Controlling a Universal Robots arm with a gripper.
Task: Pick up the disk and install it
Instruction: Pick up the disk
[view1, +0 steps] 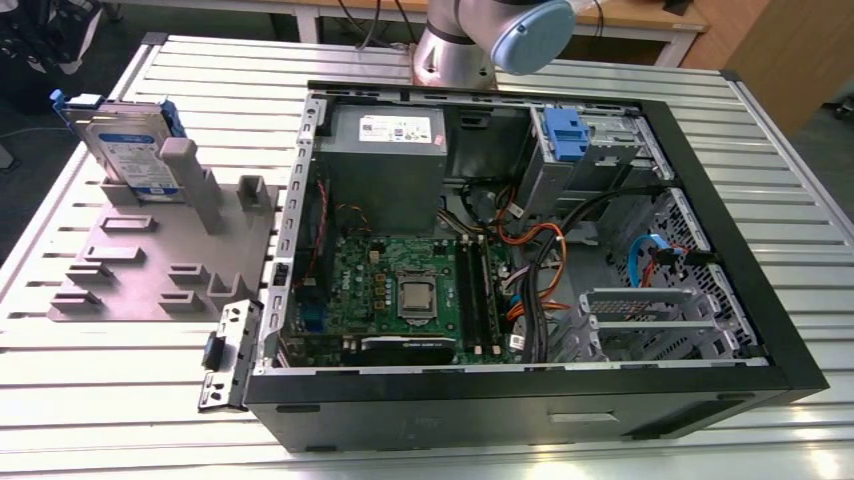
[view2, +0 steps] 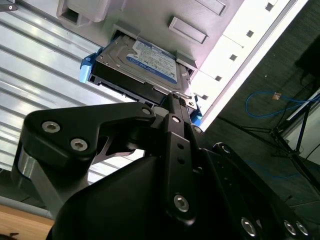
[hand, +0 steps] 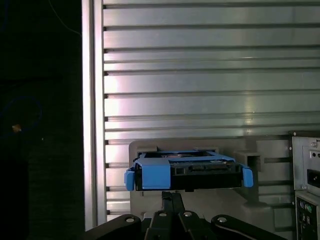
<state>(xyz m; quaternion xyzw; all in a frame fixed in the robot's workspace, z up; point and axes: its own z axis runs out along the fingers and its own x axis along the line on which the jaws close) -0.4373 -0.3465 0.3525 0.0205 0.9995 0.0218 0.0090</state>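
My hand (hand: 172, 195) hangs with its two fingers drawn narrow, tips together and holding nothing, its black links showing in both wrist views (view2: 172, 97). The disk (view1: 130, 145) stands on edge in a slot of a grey plastic holder (view1: 147, 270) on the slatted metal tabletop (view1: 107, 400), well to the exterior view's left of the open computer case (view1: 534, 390) and apart from it. In the first wrist view the disk (hand: 187, 172) presents its narrow end, the blue frame wrapping both corners, with the grey holder (hand: 145, 150) behind it and the tabletop (hand: 200, 75) beyond; my fingertips line up with the middle of that end, though I cannot tell how much gap lies between them and it. In the second wrist view the disk (view2: 145, 62) shows its silver face and white-and-blue label, seated in the pale holder (view2: 200, 25) beside the ribbed tabletop (view2: 40, 65). In the exterior view my arm (view1: 481, 40) rises from behind the case, on the tabletop's far side. The case lies on its side with the panel off, showing a green circuit board (view1: 400, 290), a grey box with a white sticker (view1: 387, 160), a metal drive cage with a small blue tab (view1: 566, 135) at the far corner, and bundles of orange, black and blue cable (view1: 541, 260).
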